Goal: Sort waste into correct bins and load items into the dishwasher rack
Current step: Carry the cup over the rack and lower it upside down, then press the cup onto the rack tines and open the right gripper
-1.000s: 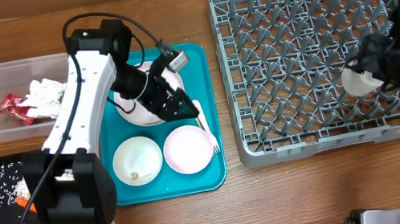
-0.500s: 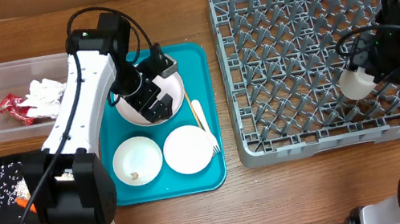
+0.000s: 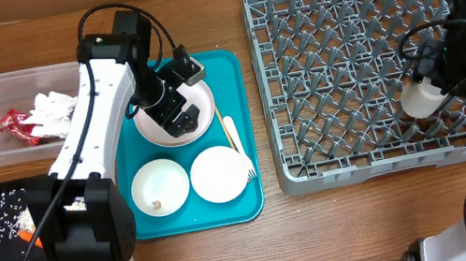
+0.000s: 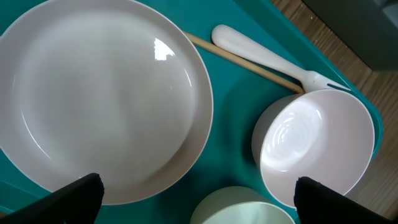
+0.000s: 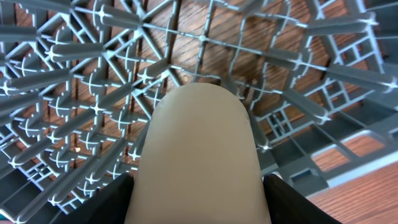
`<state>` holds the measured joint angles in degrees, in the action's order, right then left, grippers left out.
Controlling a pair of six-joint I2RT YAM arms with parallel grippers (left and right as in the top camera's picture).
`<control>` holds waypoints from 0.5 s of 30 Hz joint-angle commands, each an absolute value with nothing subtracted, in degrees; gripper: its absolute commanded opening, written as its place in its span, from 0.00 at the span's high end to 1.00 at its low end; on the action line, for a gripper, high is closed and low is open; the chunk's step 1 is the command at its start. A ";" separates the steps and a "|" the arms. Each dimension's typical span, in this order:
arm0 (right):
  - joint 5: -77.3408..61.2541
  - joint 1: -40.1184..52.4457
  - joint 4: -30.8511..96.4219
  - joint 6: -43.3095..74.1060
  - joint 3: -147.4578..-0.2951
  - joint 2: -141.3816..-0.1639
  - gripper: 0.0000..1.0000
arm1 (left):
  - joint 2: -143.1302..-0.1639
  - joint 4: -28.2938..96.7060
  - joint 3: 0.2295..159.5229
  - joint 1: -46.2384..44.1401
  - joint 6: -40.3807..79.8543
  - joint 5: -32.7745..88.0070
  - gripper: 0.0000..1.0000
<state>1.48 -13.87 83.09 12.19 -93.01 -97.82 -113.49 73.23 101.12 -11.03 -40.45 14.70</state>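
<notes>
Right gripper (image 5: 199, 190): the jaws are clamped on the small white cup (image 5: 199, 143), one finger on each flank. The cup's long axis runs on from the fingers, in line with them. Its far end looks rounded and closed and points at the grid floor. Its mouth is not visible.

From above, the cup (image 3: 419, 99) hangs over the right-hand part of the dishwasher rack (image 3: 377, 170), nearer the front edge than the back and just inside the right edge. Upright pegs ring it on every side. Whether it touches a peg cannot be told.

Judgement: the coming move is the set-down. It turns on lining the cup's axis with a gap between pegs straight ahead of the jaws. The right arm alone is placed for this.

Left gripper (image 4: 199, 194): the jaws are wide apart and empty. They hover over the large white plate (image 4: 99, 99) on the back half of the teal tray (image 3: 228, 74), well apart from the rack.

Toward the tray's right edge lie the white fork (image 4: 261, 56) and the wooden stick (image 4: 236, 59), side by side, with a small bowl (image 4: 317, 146) just beside the fork's tines.
</notes>
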 commanded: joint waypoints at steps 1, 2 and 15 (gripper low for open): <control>0.54 -13.96 82.59 11.46 -91.46 -98.24 0.82 | -113.47 73.19 101.69 -10.90 -40.69 14.57 0.00; 0.56 -13.96 82.39 11.46 -90.91 -98.24 0.83 | -113.45 73.19 101.69 -10.90 -40.69 14.57 0.00; -0.38 -13.89 76.93 11.49 -85.45 -98.28 0.88 | -113.47 73.19 101.69 -10.90 -40.69 14.57 0.00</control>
